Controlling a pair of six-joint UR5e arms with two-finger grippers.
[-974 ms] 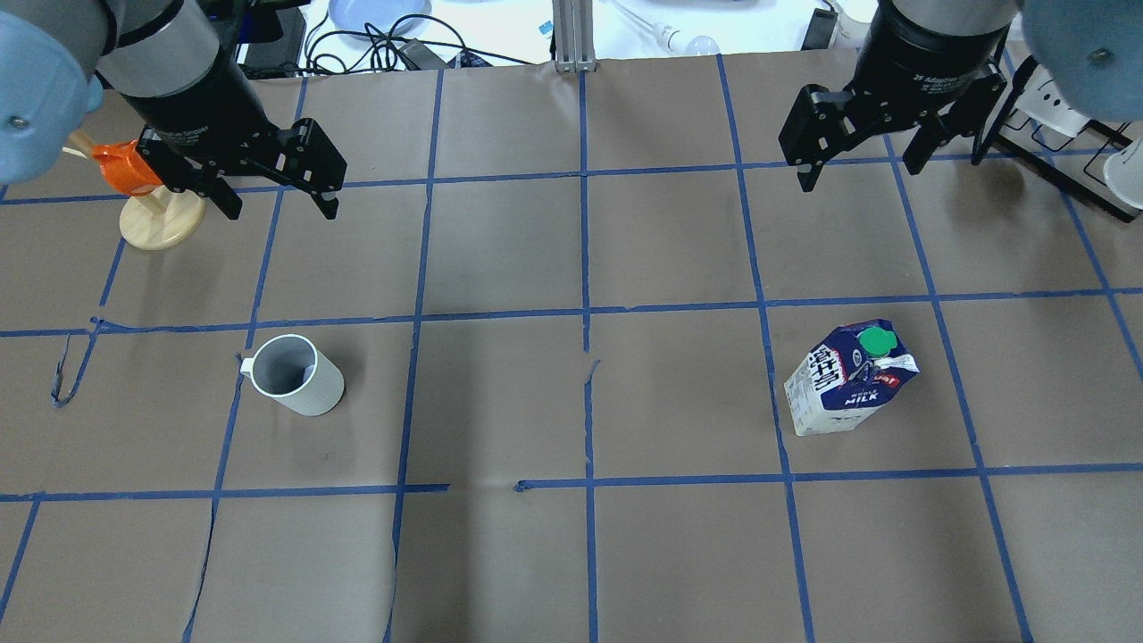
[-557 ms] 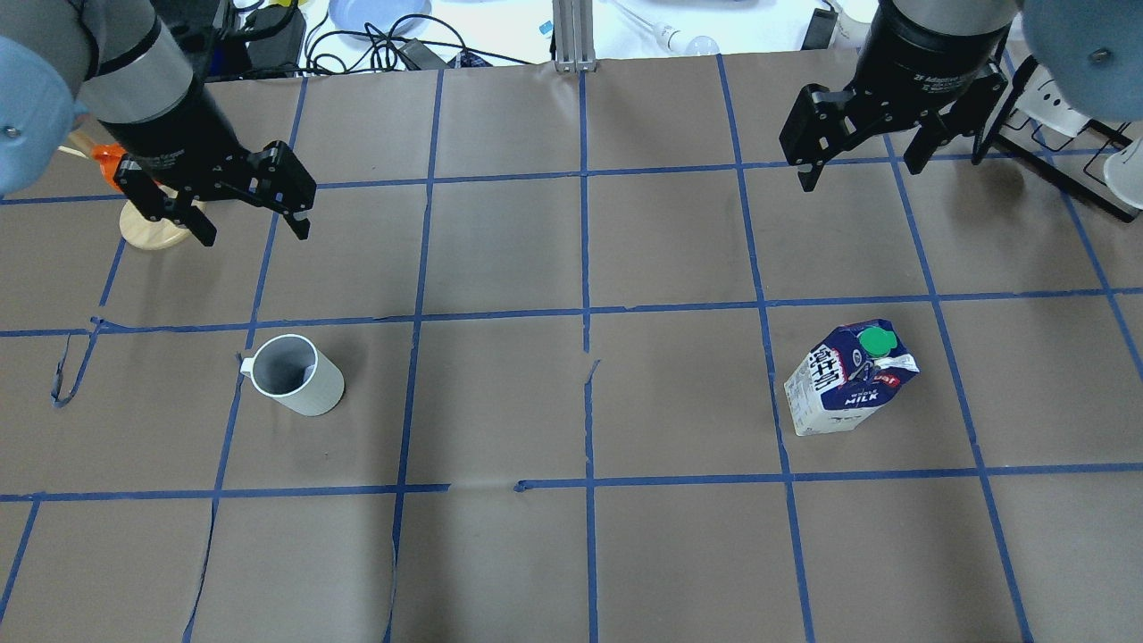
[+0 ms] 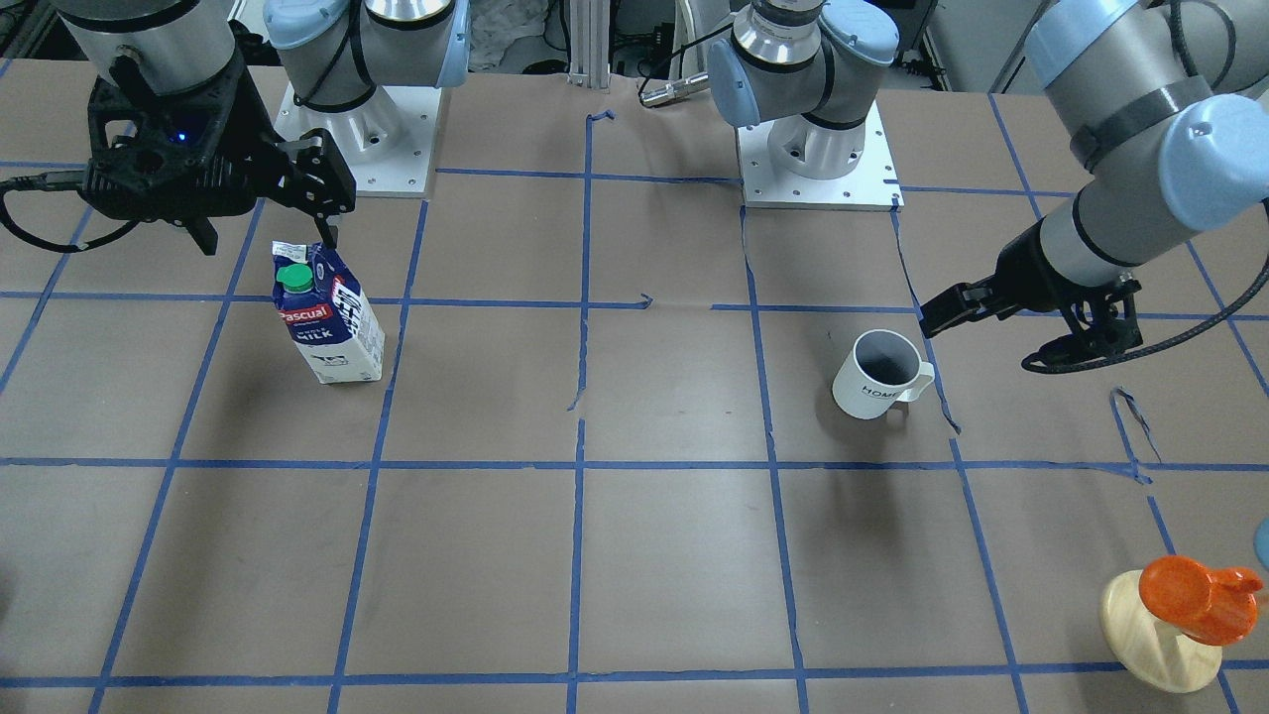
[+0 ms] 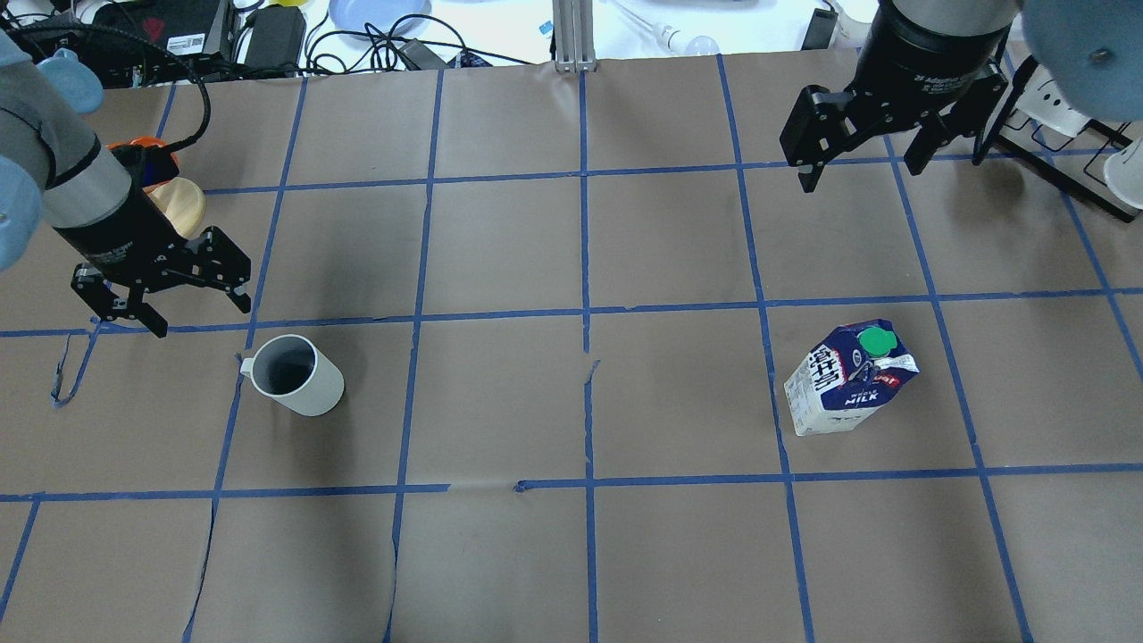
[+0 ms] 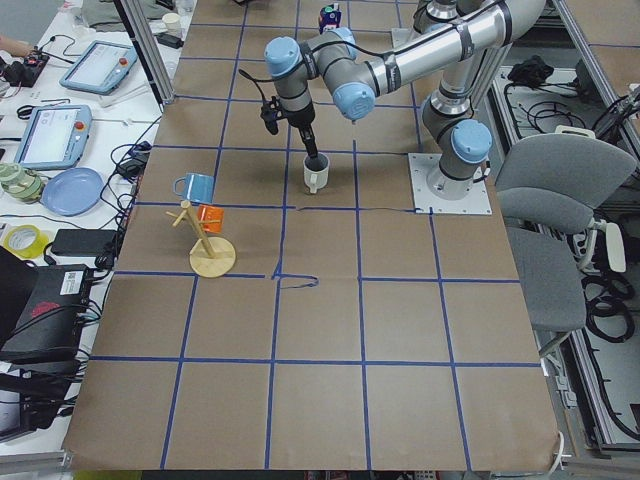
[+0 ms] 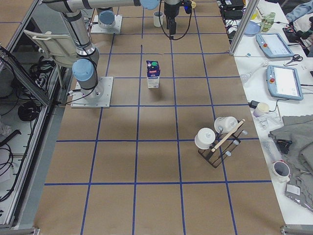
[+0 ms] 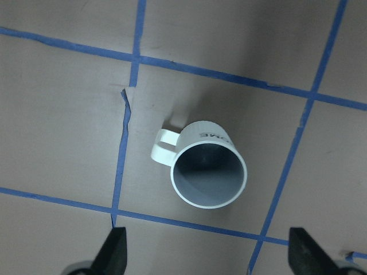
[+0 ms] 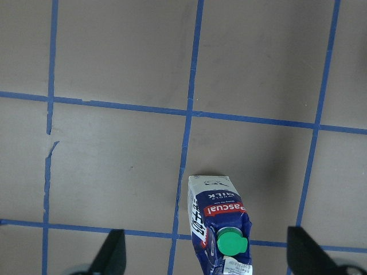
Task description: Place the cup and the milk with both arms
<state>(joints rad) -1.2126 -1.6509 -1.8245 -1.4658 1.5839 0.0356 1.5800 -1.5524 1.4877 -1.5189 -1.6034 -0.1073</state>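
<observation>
The white cup (image 4: 290, 375) stands upright on the brown paper, left of centre, with its handle to the left; it also shows in the front view (image 3: 877, 377) and the left wrist view (image 7: 207, 172). My left gripper (image 4: 201, 314) is open and empty, just beyond and left of the cup, apart from it. The milk carton (image 4: 848, 379) stands upright on the right, green cap up, also in the front view (image 3: 327, 317) and the right wrist view (image 8: 221, 226). My right gripper (image 4: 859, 174) is open and empty, well beyond the milk.
An orange cup on a wooden stand (image 3: 1185, 615) sits at the far left, partly hidden behind my left arm in the overhead view (image 4: 170, 192). A black rack with white mugs (image 4: 1072, 134) stands at the far right. Blue tape lines grid the paper.
My left gripper has moved down and toward the cup, from beside the wooden stand to just beyond the cup's handle side. The right arm, cup and milk have not moved.
</observation>
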